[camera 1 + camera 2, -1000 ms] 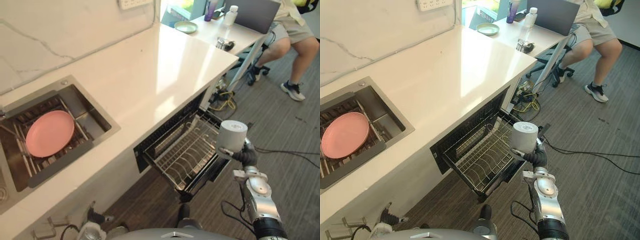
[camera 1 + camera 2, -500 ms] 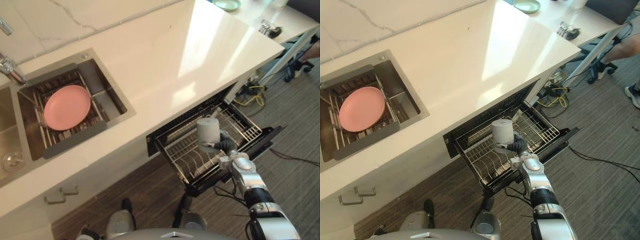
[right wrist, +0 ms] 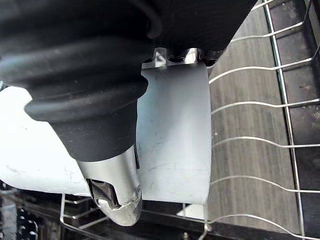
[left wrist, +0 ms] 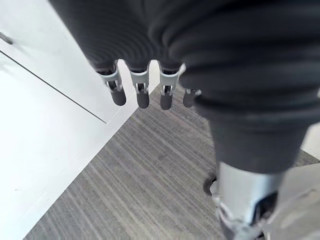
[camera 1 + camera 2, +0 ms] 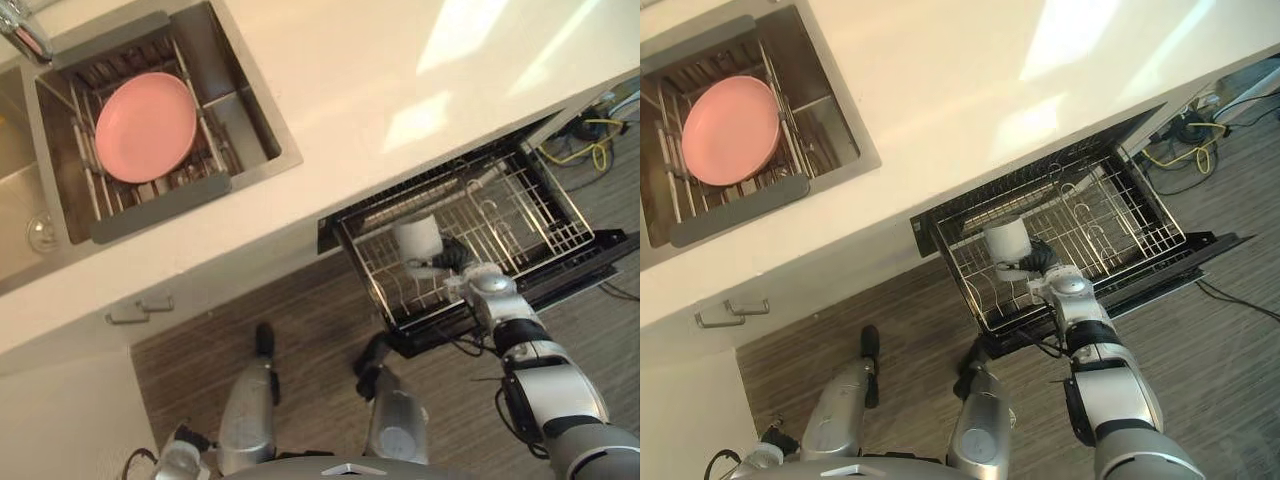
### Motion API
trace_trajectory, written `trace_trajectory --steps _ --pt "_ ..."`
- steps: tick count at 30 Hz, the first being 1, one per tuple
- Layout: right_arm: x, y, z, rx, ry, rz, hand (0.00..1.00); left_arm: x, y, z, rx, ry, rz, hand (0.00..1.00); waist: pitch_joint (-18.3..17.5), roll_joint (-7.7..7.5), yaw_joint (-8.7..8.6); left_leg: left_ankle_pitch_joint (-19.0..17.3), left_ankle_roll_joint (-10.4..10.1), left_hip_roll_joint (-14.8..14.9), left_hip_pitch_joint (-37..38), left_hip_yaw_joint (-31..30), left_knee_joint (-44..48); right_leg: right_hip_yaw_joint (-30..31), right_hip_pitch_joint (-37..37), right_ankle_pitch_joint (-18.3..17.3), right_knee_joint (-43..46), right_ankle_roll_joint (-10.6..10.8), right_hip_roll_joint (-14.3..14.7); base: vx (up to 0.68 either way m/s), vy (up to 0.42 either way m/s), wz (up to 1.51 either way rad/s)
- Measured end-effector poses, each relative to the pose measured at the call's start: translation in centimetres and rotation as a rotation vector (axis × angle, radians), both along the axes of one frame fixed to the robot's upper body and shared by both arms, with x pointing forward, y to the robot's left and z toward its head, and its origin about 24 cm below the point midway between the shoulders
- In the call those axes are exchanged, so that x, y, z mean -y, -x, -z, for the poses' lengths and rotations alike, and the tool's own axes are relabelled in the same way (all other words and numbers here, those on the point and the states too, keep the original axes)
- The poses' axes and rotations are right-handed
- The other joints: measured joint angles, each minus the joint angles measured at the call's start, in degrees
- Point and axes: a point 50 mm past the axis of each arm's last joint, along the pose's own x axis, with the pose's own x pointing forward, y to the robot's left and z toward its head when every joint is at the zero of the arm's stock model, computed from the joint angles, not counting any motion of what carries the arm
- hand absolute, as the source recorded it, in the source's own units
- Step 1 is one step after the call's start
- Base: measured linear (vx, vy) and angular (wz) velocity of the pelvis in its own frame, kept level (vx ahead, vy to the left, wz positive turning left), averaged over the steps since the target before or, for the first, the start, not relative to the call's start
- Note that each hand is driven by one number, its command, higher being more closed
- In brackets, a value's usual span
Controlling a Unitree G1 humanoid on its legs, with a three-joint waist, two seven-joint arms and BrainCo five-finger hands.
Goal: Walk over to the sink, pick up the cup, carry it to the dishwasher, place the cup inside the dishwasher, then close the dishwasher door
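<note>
The plain white cylindrical cup [image 5: 417, 239] has a smooth matte wall with a few faint scratches, which the right wrist view shows from close. It is held in the right hand [image 5: 452, 260], whose thumb [image 3: 116, 194] and fingers are curled around its side. The cup is over the near-left part of the pulled-out metal wire rack [image 5: 505, 212] of the dishwasher; whether it touches the wires I cannot tell. The dark dishwasher door [image 5: 592, 263] is pulled out with the rack. Above is the white stone countertop [image 5: 400, 60], and further left the steel sink [image 5: 243, 112] with a round pink plate [image 5: 145, 126] inside. The left hand [image 4: 142, 96] hangs over the grey striped floor [image 4: 150, 180], fingers straight and loose, holding nothing.
</note>
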Motion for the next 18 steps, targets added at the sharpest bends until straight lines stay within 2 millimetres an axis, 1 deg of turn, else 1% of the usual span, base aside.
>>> trace_trajectory --steps 2,3,4,5,6,10,14,18 --pt "-0.3 -0.4 -0.2 -0.013 0.015 -0.014 1.00 0.0 -0.6 -0.1 0.010 -0.005 0.018 0.00 0.4 0.52 0.30 0.5 0.1 0.0 -0.7 0.0 -0.3 0.0 -0.9 -0.4 0.9 -0.1 -0.2 -0.06 -0.031 0.13" --pt "-0.5 -0.7 -0.5 -0.009 0.021 -0.025 0.00 0.1 -1.1 -0.2 0.021 -0.004 0.022 0.00 1.1 0.96 0.50 0.7 0.4 0.0 -0.6 0.0 -0.8 0.0 -1.0 -0.8 1.6 0.1 -0.5 -0.07 -0.030 0.19" --pt "-0.8 -1.0 -0.9 -0.006 0.031 -0.040 0.00 0.1 -1.4 -0.3 0.030 -0.005 0.025 0.00 1.4 1.42 0.39 1.3 0.8 -0.2 -0.5 0.1 -1.9 0.0 -1.2 -1.1 2.1 0.3 -0.7 -0.06 -0.029 0.22" --pt "-0.9 -1.2 -1.1 -0.003 0.037 -0.047 0.00 0.1 -1.5 -0.4 0.034 -0.006 0.026 0.00 1.4 1.55 0.37 1.8 0.7 -0.2 -0.5 0.2 -2.4 0.1 -1.5 -1.3 2.3 0.3 -0.8 -0.03 -0.025 0.19" --pt "-1.1 -1.7 -1.7 0.007 0.043 -0.052 0.00 0.0 -1.8 -0.5 0.049 -0.012 0.027 0.00 1.5 1.60 0.65 2.8 0.9 -0.5 -0.6 0.3 -3.6 1.1 -2.9 -1.7 3.3 0.3 -0.9 -0.02 -0.028 0.11" --pt "-1.4 -2.6 -3.2 0.050 0.051 -0.044 0.00 0.0 -2.4 -0.7 0.075 -0.014 0.032 0.00 1.6 1.72 1.02 4.7 0.4 -0.7 -0.6 0.2 -5.2 1.6 -4.2 -1.9 5.3 0.3 -1.6 0.02 -0.034 0.12" --pt "-1.5 -3.4 -4.9 0.134 0.008 0.016 0.00 -0.1 -2.3 -0.6 0.084 -0.025 0.029 0.00 1.6 1.72 0.99 4.8 0.4 -0.9 -0.4 0.4 -5.4 2.9 -4.6 -2.3 6.0 0.4 -1.7 -0.02 -0.025 0.02" --pt "-1.1 -3.4 -5.2 0.175 -0.017 0.074 0.00 0.0 -2.4 -0.6 0.100 -0.030 0.029 0.00 1.6 1.72 0.69 5.3 0.9 -0.7 0.8 1.8 -6.6 3.4 -4.4 -2.4 6.2 0.4 -1.7 -0.04 -0.025 -0.04"
